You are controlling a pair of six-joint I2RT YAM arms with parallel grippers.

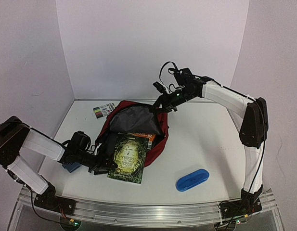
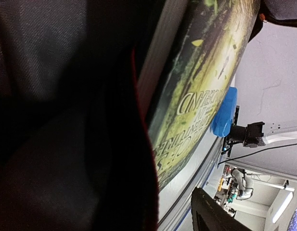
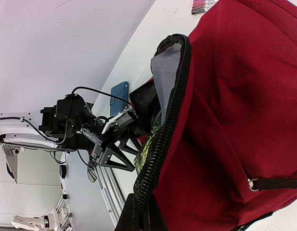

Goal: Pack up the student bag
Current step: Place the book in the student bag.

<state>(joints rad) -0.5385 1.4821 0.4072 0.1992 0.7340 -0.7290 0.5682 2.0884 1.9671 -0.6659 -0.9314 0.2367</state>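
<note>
Student bag rim pinched by right hand; left hand at mouth, grip unclear.

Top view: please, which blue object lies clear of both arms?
The bright blue oblong case; the darker flat one sits under the left arm.

The bag is matt woven cloth. The book has a glossy cover, the case smooth plastic.

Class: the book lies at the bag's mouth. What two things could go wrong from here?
The green book sits only at the student bag's mouth; pushed, it may snag the rim and shove the bag away.
The right gripper pinches just the rim; a slip would collapse the opening.
</note>
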